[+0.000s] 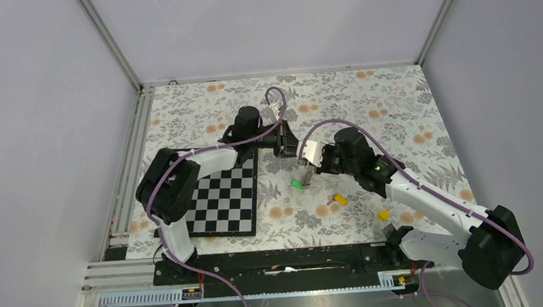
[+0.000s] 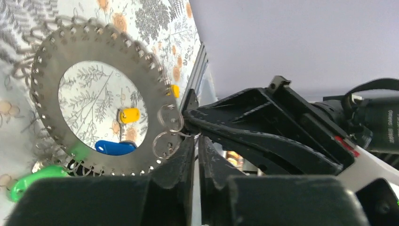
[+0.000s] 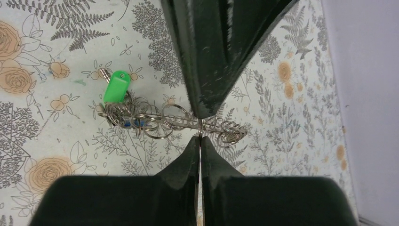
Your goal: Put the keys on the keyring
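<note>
keyring (image 2: 51, 70): flat grey metal ring w/ holes round the rim and small wire loops (image 2: 169, 117) hung off it. stands on edge mid-surface, between the two gripper tips; the right wrist cam sees it edge-on (image 3: 174, 121), as a thin line of loops. can't tell if its low edge touches the surface (image 1: 396, 116).

blue key (image 2: 115, 148) sits at the ring's lower inner edge, in among the loops. green key (image 3: 116, 88) is right beside the loops at one end; hooked on or not, can't tell. yellow key (image 2: 128, 115) lies on the surface behind, seen thru the ring's hole. second yellow key (image 2: 175, 90) lies further off, nearer the right arm's base.

left gripper (image 2: 196, 141): fingers just opening, only a thin slit, by a wire loop at the keyring's rim. right gripper (image 3: 199, 141): closed tight, a thin wire running into its seam at the same spot on the rim. the two tips meet almost nose to nose, left gripper coming in from the far side.

chequered board (image 1: 225, 200) lies flat to the left, under the left arm, well apart from the keys.
</note>
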You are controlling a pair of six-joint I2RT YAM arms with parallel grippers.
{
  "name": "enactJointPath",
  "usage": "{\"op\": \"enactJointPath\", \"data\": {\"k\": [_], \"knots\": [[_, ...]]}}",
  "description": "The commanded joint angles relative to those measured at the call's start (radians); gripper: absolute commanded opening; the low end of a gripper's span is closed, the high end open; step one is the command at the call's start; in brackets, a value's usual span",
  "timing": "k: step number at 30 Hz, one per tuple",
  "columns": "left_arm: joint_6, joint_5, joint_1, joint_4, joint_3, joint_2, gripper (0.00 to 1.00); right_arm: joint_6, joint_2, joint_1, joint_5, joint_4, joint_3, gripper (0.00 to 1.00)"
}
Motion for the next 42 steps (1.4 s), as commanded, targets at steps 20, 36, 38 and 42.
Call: {"op": "enactJointPath", "data": {"k": [20, 36, 38, 42], "knots": [[1.493, 0.098, -0.037, -0.719, 0.334, -0.189, 0.46, 0.266, 0.020, -0.215, -0.513, -0.106, 0.186, 0.00], [1.694, 0.064, -0.094, -0.843, 0.343, -0.209, 0.30, 0.304, 0.054, -0.237, -0.615, -0.105, 0.189, 0.00], [1.696, 0.062, -0.096, -0.843, 0.342, -0.206, 0.28, 0.305, 0.053, -0.238, -0.615, -0.105, 0.188, 0.00], [1.695, 0.065, -0.102, -0.843, 0.346, -0.199, 0.22, 0.306, 0.055, -0.239, -0.616, -0.105, 0.189, 0.00]]}}
